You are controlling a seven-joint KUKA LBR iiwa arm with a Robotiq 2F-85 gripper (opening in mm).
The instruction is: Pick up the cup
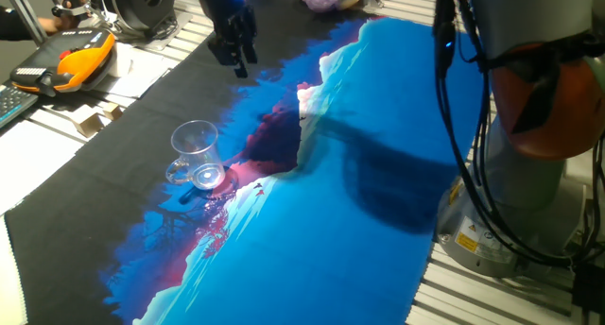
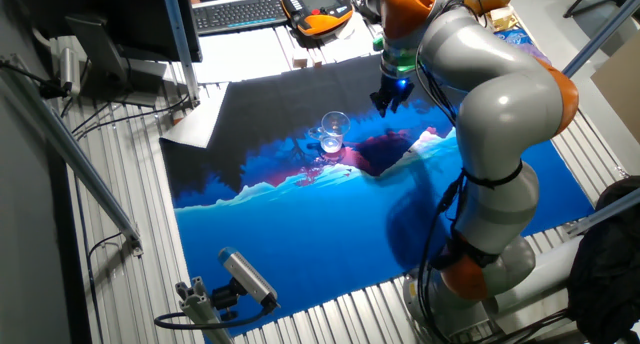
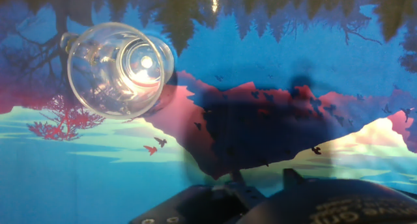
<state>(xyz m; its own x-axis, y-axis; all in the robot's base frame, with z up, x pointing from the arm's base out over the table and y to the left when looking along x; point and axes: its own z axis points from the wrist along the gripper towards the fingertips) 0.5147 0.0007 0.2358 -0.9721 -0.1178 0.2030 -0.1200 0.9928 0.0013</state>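
Observation:
The clear glass cup (image 1: 196,155) stands upright on the printed blue-and-black cloth (image 1: 378,221), its small handle toward the near left. It also shows in the other fixed view (image 2: 333,132). In the hand view the cup (image 3: 117,68) is at the upper left, seen from above through its open rim. My gripper (image 1: 236,59) hangs above the cloth, behind and to the right of the cup, well apart from it. It also shows in the other fixed view (image 2: 388,102). Its two fingertips (image 3: 291,178) stand apart at the bottom of the hand view, with nothing between them.
An orange-and-black hand controller (image 1: 76,60) and a small cardboard box (image 1: 95,117) lie left of the cloth. A printed mountain shows on the cloth right of the cup. The arm's base (image 1: 529,174) stands at the right. A keyboard (image 2: 235,12) lies at the back.

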